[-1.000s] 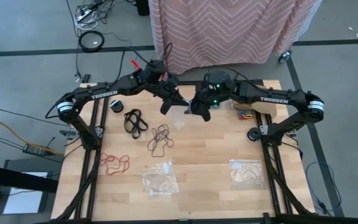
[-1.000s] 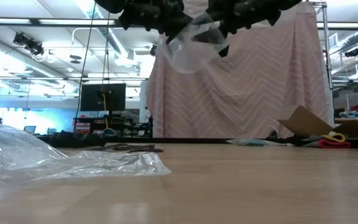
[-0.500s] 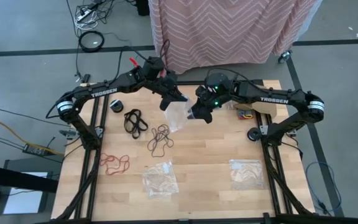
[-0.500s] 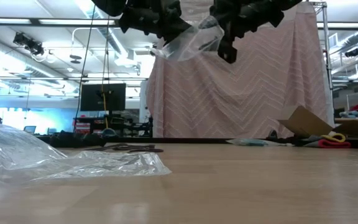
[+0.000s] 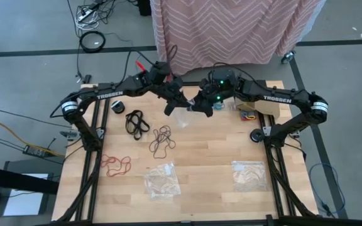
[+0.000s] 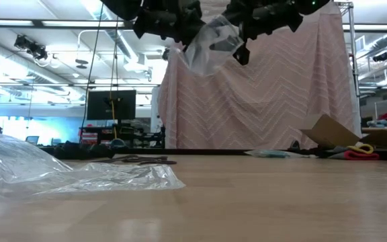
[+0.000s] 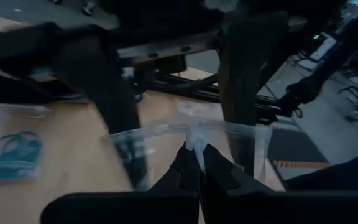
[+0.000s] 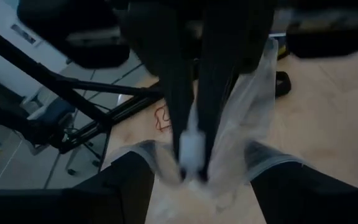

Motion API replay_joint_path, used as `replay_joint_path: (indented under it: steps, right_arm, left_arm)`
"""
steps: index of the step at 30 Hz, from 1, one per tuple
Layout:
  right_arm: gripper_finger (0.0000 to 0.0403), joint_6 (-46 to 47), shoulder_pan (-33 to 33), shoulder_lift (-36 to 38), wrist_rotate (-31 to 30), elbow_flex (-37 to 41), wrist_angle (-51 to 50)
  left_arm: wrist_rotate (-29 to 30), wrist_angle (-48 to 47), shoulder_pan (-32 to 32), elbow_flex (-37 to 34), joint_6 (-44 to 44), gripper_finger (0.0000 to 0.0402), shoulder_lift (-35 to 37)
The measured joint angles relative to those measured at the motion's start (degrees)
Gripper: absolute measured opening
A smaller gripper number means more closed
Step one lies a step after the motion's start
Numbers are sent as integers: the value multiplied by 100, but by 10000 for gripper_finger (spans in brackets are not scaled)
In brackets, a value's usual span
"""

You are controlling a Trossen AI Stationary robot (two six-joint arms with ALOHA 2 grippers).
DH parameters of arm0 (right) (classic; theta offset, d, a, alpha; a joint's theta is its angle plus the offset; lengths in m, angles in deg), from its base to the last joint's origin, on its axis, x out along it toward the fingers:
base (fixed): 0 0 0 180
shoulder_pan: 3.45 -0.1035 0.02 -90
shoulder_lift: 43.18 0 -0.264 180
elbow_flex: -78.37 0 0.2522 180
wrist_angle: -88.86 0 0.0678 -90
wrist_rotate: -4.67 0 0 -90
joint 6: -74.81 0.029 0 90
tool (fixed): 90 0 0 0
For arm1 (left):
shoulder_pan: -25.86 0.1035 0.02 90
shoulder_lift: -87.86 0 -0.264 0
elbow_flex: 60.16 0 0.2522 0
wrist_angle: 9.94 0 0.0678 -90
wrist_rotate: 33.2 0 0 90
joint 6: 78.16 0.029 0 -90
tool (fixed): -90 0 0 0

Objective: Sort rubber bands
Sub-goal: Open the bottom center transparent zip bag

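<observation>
A clear plastic bag (image 6: 210, 47) hangs in the air over the table's far middle, between my two grippers. My left gripper (image 5: 173, 107) is shut on its rim. My right gripper (image 5: 197, 107) is open and faces it, its two fingers (image 7: 247, 93) spread at the bag's mouth. Loose rubber bands lie on the table: a black cluster (image 5: 137, 121), a dark brown one (image 5: 161, 139) and a red one (image 5: 115, 164). Teal-blue bands (image 7: 8, 152) lie inside another clear bag. My left gripper pinches the middle of the bag's thick top rim (image 7: 195, 135) between its two fingertips, coming nearly level from the table's left. The bag hangs below the rim, clear of the table. My right gripper has its spread fingers (image 8: 135, 177) at the two ends of the bag's mouth and shows through the film. The rim runs straight between them. Whether they press on the film I cannot tell.
Two clear bags lie flat near the front edge, one at the middle (image 5: 162, 181) and one to the right (image 5: 249, 174). A cardboard box with coloured bits (image 5: 251, 113) stands at the far right. A pink patterned cloth (image 5: 231, 31) hangs beyond the far edge.
The bag already hung between the two grippers half a second ago and still hangs down below the rim. Both grippers have stayed close together over the table's far middle.
</observation>
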Motion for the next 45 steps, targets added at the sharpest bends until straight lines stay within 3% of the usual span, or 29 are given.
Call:
replay_joint_path:
  steps: [8,45]
  right_arm:
    - [234,159,-22,-352,281,2,119]
    - [195,155,-22,-394,231,2,572]
  left_arm:
    - [-395,525,-154,0,-484,0,-368]
    - [-616,147,-168,2,-445,0,-370]
